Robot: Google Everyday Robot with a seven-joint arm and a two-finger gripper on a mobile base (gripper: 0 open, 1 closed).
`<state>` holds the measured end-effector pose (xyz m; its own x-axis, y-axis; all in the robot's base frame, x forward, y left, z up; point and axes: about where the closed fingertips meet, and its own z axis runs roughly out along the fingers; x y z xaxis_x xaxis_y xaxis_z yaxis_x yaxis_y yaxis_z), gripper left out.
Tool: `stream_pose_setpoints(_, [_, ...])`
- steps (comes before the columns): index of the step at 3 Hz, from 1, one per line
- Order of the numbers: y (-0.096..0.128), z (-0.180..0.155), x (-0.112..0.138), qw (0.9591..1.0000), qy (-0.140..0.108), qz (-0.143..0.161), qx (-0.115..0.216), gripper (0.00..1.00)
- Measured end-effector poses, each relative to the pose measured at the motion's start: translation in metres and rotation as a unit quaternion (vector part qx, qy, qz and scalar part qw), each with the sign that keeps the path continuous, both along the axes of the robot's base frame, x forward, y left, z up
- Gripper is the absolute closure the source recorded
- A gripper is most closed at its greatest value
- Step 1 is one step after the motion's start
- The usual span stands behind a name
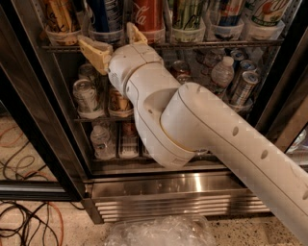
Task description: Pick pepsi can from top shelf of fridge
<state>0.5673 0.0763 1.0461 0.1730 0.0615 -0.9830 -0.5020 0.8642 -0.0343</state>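
The pepsi can (103,13) is dark blue and stands in a clear tray on the top shelf (216,44) of the fridge (33,120), left of a red Coca-Cola can (147,13). Its top is cut off by the picture edge. My gripper (113,42) is open and empty, just below and in front of the pepsi can's tray. One tan finger (94,50) points left of the can. The other finger (134,33) is between the pepsi and Coca-Cola cans. The white arm fills the right foreground and hides part of the lower racks.
Green and other cans (187,12) line the top shelf to the right. Lower racks hold cans (86,96) and a water bottle (222,72). The ribbed steel base grille (178,202) is below. Cables (24,226) lie on the floor at left, with crumpled plastic (159,231) at the bottom.
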Motion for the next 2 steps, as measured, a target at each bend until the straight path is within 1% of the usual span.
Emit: stream_pose_setpoints(2, [0.008, 0.007, 0.020, 0.9999, -0.003, 0.008, -0.007, 0.31])
